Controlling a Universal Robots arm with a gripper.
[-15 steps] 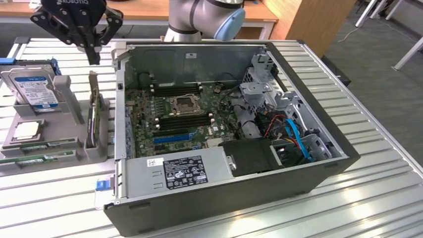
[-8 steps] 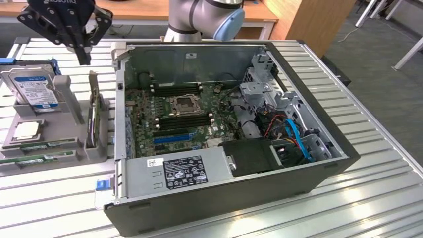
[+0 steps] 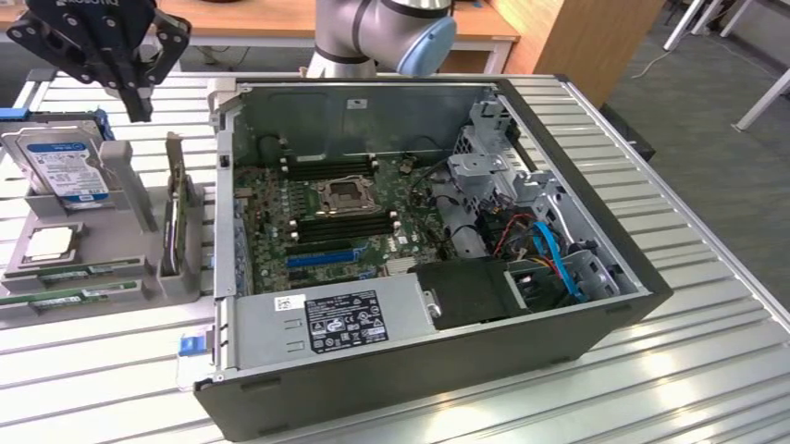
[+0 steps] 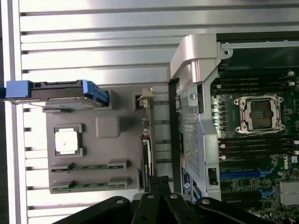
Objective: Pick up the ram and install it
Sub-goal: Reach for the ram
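Two ram sticks, thin and green, lie side by side in slots at the near end of a grey holder [image 3: 136, 277]: one ram stick [image 3: 84, 271] [image 4: 88, 166] and a second [image 3: 68, 298] [image 4: 88, 185]. My gripper [image 3: 133, 109] [image 4: 158, 181] hangs shut and empty high above the table, over the far end of the holder behind the hard drive, well apart from the ram. At the exterior view's right stands the open computer case [image 3: 593, 314] with its motherboard [image 3: 327, 213] [image 4: 257, 112] and dark memory slots [image 3: 346, 227] exposed.
The holder also carries an upright silver hard drive [image 3: 68, 162] [image 4: 56, 91], a square processor [image 3: 50, 242] [image 4: 65, 141] and an expansion card on edge [image 3: 173, 217] [image 4: 147, 140]. Inside the case are a power supply [image 3: 333, 319], drive cages and cables [image 3: 543, 250]. Ribbed metal table [image 3: 691, 370] all around.
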